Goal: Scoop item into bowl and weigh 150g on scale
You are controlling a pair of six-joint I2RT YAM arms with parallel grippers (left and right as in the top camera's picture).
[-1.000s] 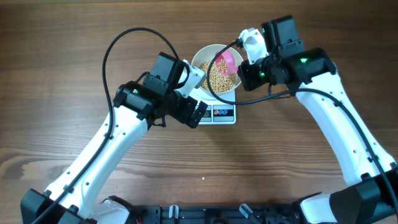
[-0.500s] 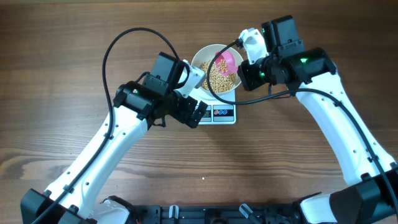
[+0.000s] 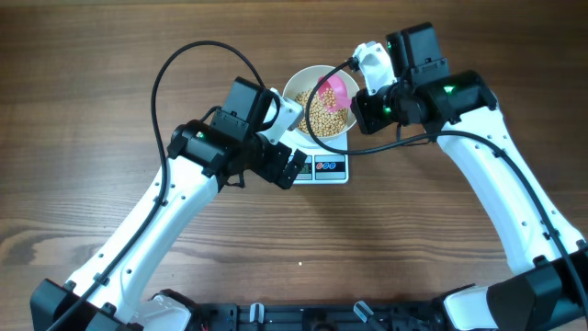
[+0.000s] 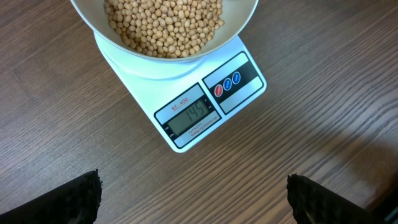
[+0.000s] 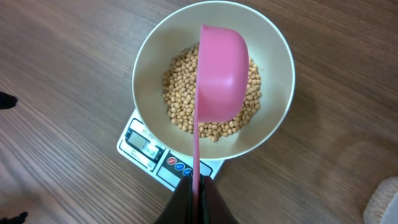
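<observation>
Pink scoop, clenched by its handle in the right tool, hangs over the beans in the bowl on the scale; left tool hovers released nearby.

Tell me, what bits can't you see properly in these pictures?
- Overhead: the scale numbers are too small to read.
- Right wrist: the pink scoop shows only smooth pink, so whether it is empty is hidden.
- Left wrist: the bowl is cut off by the top edge.
- Right wrist: a pale thing in the bottom corner is cut off by the edge.
</observation>
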